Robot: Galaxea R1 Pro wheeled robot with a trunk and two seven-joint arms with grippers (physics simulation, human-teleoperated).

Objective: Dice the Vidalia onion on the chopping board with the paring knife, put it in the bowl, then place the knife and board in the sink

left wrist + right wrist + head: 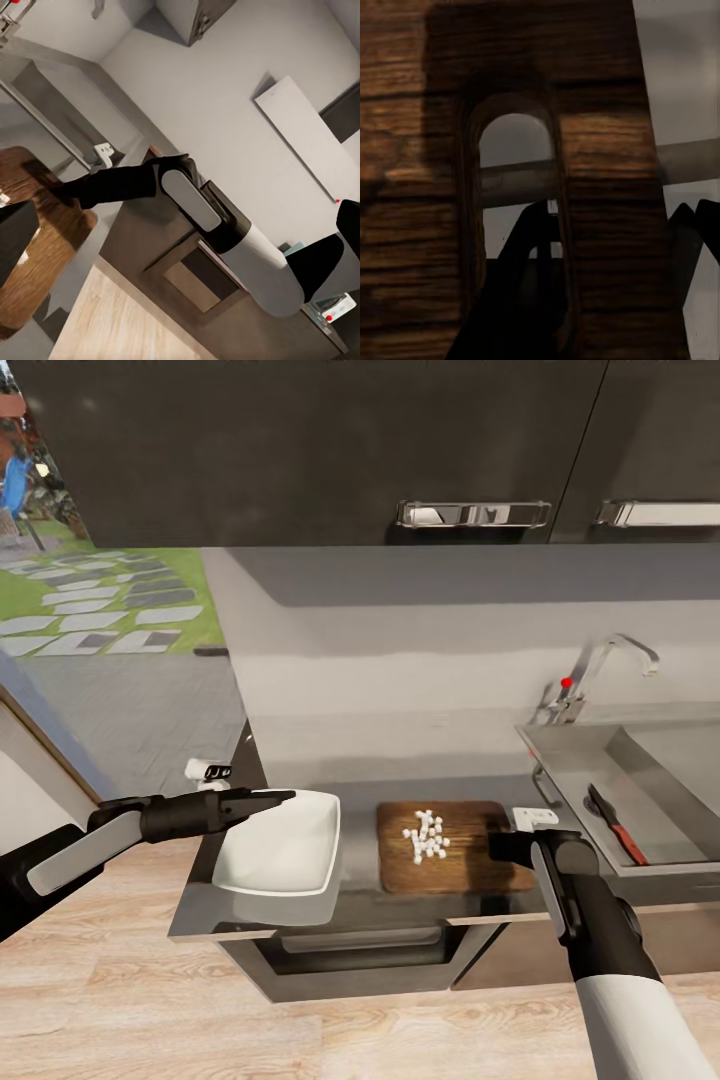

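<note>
The sink [560,760] holds the knife [615,823], past the right gripper [497,847]. The white bowl [280,850] sits under the left gripper [285,797]; I cannot tell if those fingers are open or closed. The right fingers sit at the slot end of the board [400,860], which carries onion bits [427,835], but their grip is hard to make out.

Dark wall cabinets [300,450] are hanging across the top of the head view, two chrome handles [473,514] showing on their fronts. A grey wall [400,660] is running beneath them. At the left, a window [90,590] is showing a lawn with pale stepping stones [90,605]. The left gripper's small white camera [205,770] is sitting just beside the wall's left end. A dark oven front [360,955] is showing below, and a pale wood plank floor [150,1010] is spreading in front of it. In the left wrist view, a white panel [300,135] is lying against the grey wall.
</note>
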